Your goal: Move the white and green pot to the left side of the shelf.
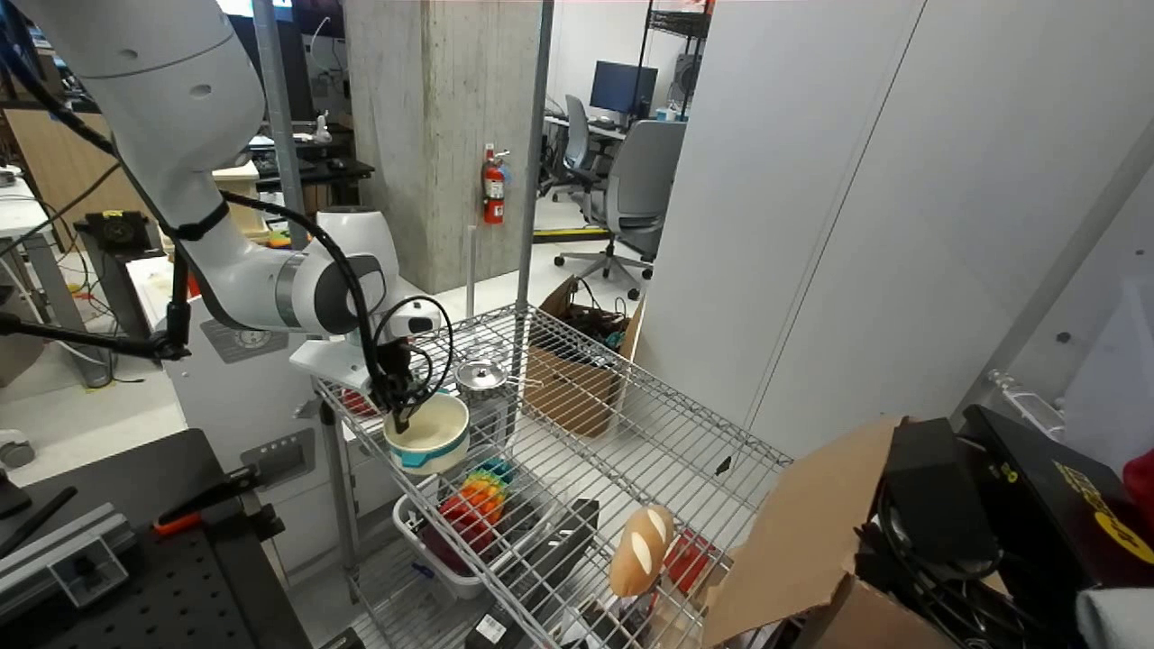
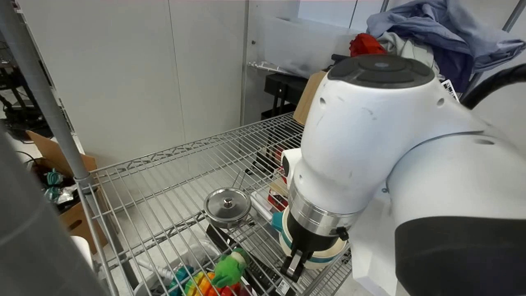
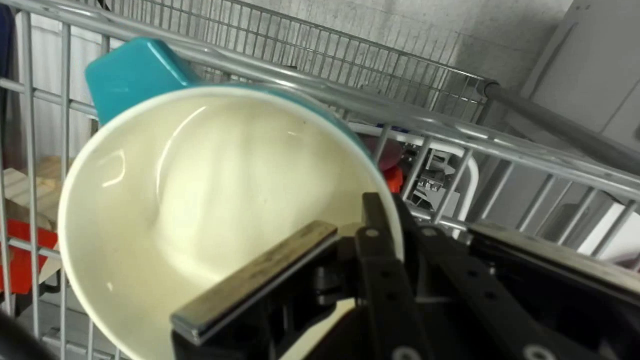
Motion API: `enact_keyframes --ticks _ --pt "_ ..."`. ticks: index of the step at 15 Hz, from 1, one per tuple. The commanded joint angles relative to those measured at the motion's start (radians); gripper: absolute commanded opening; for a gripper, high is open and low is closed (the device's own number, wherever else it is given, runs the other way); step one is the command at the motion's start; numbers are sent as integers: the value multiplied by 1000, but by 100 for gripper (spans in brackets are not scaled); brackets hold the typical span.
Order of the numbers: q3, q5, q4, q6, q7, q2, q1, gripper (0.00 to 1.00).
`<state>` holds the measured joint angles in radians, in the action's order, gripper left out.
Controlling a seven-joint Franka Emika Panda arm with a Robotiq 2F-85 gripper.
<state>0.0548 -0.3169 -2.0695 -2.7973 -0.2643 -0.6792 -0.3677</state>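
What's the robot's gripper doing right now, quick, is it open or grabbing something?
Gripper: closed, holding the white and green pot by one side.

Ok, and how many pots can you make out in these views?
2: the white and green pot, its rim straddled by the gripper, and a lidded metal pot near it on the wire shelf. Others may be hidden lower down.

Holding the white arm point(image 1: 194, 135) bent, poising the wrist point(image 1: 370, 239) above the black gripper point(image 3: 387, 212), pointing its two fingers point(image 3: 378, 250) downward and pinching them close together.
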Motion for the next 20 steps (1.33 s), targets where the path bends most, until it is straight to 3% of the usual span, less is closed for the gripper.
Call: enact_keyframes --ticks 1,3,4,5,11,14,16,17,18,20 --pt "-8 11 -69 -67 43 48 -4 1" --pt "-34 30 -88 -69 80 69 15 1" --pt "-43 37 -98 -61 92 82 20 30" --pt "-44 38 -106 -53 95 93 18 31" --pt "-37 27 -166 -18 89 202 -4 74" --pt "-155 151 -213 150 150 337 87 95" --pt "-177 204 -275 220 180 444 120 100" --pt "-151 153 -183 161 135 312 83 92" --pt "-165 166 -206 192 145 361 99 99" --pt "-173 173 -249 213 153 424 118 100"
